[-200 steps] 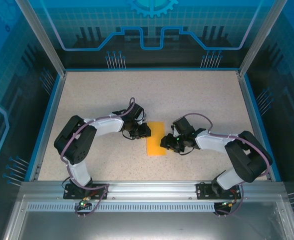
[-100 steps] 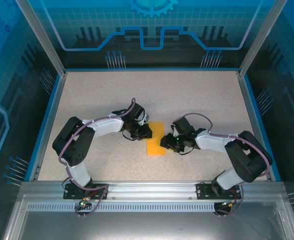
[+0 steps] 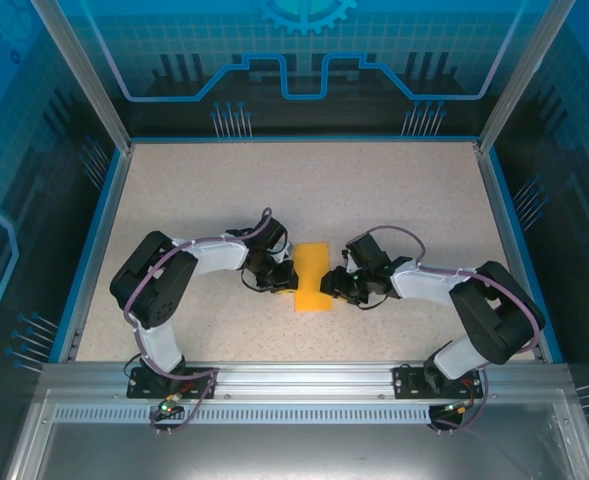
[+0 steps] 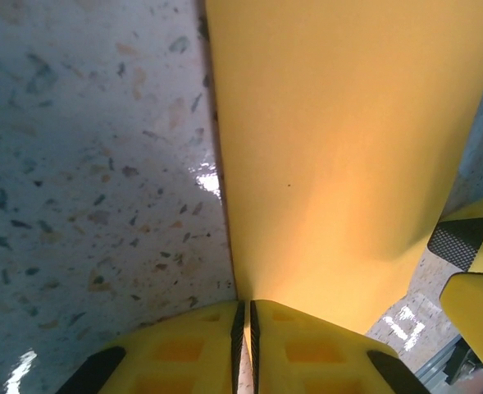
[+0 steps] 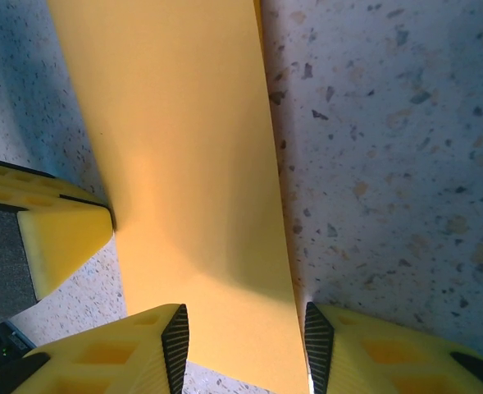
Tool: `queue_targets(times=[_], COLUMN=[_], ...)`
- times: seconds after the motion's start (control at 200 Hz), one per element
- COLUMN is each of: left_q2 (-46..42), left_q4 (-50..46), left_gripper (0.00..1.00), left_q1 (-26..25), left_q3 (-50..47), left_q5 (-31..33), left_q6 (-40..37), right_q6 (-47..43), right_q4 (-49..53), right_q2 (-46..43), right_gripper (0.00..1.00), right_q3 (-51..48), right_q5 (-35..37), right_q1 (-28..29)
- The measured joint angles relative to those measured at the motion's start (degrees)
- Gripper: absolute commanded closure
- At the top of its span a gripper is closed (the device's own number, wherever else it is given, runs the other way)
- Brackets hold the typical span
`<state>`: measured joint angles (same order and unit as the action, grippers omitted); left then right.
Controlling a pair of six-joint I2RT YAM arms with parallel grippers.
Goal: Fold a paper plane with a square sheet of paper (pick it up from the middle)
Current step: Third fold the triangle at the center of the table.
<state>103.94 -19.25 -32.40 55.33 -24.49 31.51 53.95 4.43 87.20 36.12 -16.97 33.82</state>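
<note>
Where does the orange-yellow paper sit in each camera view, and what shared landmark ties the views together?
Top external: the paper lies at centre, just below the middle.
Left wrist: the paper covers the upper right, narrowing toward bottom centre.
Right wrist: the paper runs from upper left to bottom centre.
Shared landmark: the speckled tabletop under it.

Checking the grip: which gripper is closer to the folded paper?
Left: left gripper is at one edge of the folded paper; right gripper straddles the opposite edge, jaws open.
</note>
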Motion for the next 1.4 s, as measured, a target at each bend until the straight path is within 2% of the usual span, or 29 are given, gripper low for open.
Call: queue_targets(times=[0.205, 0.525, 0.875, 1.23, 1.325, 1.401], left_q2=[0.28, 0.33, 0.33, 0.63, 0.63, 0.63], left_q4=[-0.11, -0.15, -0.39, -0.87, -0.87, -0.87], left_gripper=[0.87, 0.87, 0.87, 0.87, 0.87, 0.86], left_q1=[0.04, 0.09, 0.09, 0.09, 0.09, 0.09], left_q3=[0.02, 0.04, 0.17, 0.57, 0.55, 0.57], left_q5=[0.00, -0.02, 0.00, 0.00, 0.00, -0.02], left_q6=[-0.70, -1.68, -1.70, -1.73, -1.70, -1.70], right_q6=[0.02, 0.96, 0.39, -2.75, -3.48, -3.80], right_q4=[-0.22, -4.46, -6.25, -7.13, -7.50, -7.02], right_q2=[0.20, 1.29, 0.46, 1.14, 2.38, 3.34], right_gripper=[0.54, 0.59, 0.54, 0.51, 0.54, 0.61], right_q3=[0.00, -0.07, -0.39, 1.68, 2.27, 2.97], right_q5=[-0.04, -2.23, -3.37, -5.64, -6.88, -7.10], right_q1=[0.00, 0.00, -0.42, -3.26, -3.89, -4.00])
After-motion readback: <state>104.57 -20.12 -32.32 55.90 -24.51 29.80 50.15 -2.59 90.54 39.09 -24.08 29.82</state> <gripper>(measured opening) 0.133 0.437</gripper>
